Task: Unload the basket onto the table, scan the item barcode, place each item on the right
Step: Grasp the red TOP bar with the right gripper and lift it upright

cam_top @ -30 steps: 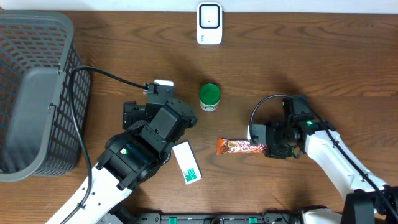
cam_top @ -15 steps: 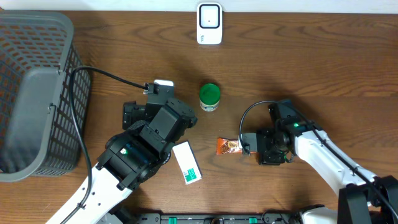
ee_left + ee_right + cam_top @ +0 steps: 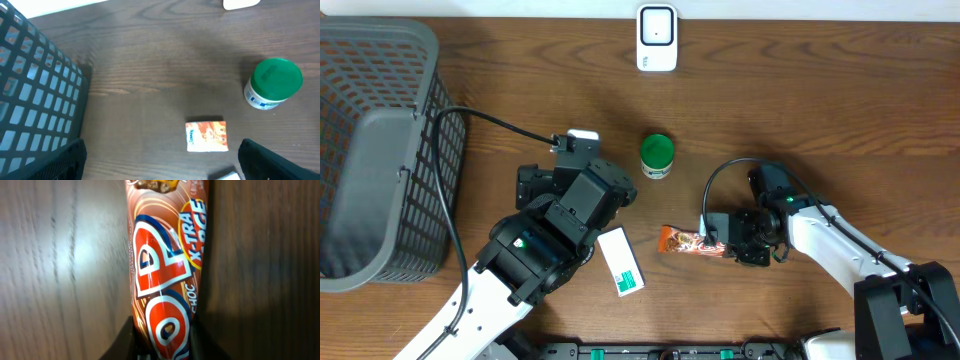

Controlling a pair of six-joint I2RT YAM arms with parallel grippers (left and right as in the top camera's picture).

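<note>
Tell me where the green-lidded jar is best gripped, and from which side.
The jar is probably best taken across its green lid, coming straight down from above. It stands upright with the round lid facing up and nothing touching it, which leaves opposite sides free to pinch.

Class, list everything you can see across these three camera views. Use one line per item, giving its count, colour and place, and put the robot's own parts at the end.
basket: one, dark grey mesh, table's left end
white device: one, white, far edge, centre
jar: one, white with green lid, upright, centre
chocolate bar: one, orange-brown wrapper, right of centre
box: one, white and green, near edge by the left arm
small pack: one, white with orange print, near the jar, seen only from the left wrist
table: one, brown wood
left gripper: one, black, open above the table
right gripper: one, black, shut on the chocolate bar
</note>
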